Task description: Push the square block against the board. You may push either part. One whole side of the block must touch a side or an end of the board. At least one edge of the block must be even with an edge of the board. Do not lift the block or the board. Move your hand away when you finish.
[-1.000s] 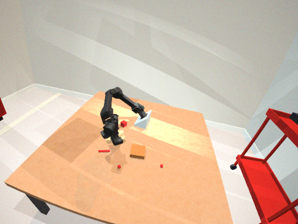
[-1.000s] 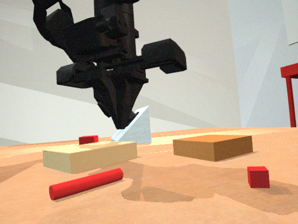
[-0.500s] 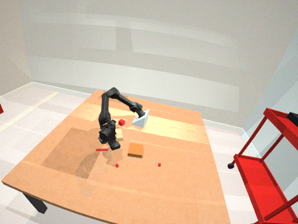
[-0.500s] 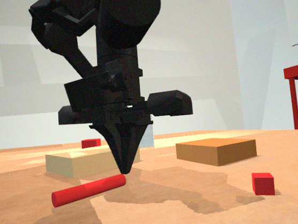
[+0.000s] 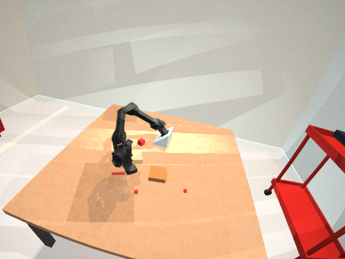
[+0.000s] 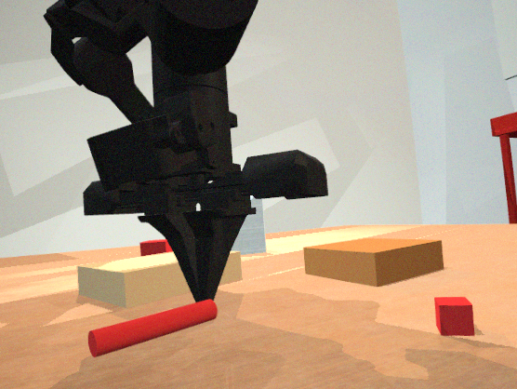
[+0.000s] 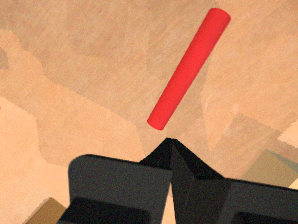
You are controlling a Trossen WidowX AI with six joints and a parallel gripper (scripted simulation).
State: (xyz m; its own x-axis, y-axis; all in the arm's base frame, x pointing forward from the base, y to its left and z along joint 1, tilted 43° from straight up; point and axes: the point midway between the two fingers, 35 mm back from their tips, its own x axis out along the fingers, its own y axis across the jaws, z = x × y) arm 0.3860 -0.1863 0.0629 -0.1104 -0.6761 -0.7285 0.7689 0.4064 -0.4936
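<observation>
Orange square block (image 5: 157,173) (image 6: 374,261) (image 7: 46,212), apart from the clenched end effector (image 5: 131,169) (image 6: 205,300) (image 7: 170,143), pale board (image 5: 138,157) (image 6: 153,281) (image 7: 270,169) behind it in exterior view.

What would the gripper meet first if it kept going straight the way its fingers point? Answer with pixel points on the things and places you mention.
Probably the tabletop (image 5: 198,217) (image 6: 288,354) (image 7: 95,65), just beside the near end of the red rod (image 5: 118,173) (image 6: 153,328) (image 7: 189,70); depth below the gripper (image 6: 205,300) (image 7: 171,140) is hard to judge.

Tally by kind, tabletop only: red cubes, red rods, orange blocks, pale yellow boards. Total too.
Red cubes: 3
Red rod: 1
Orange block: 1
Pale yellow board: 1
Total: 6
</observation>
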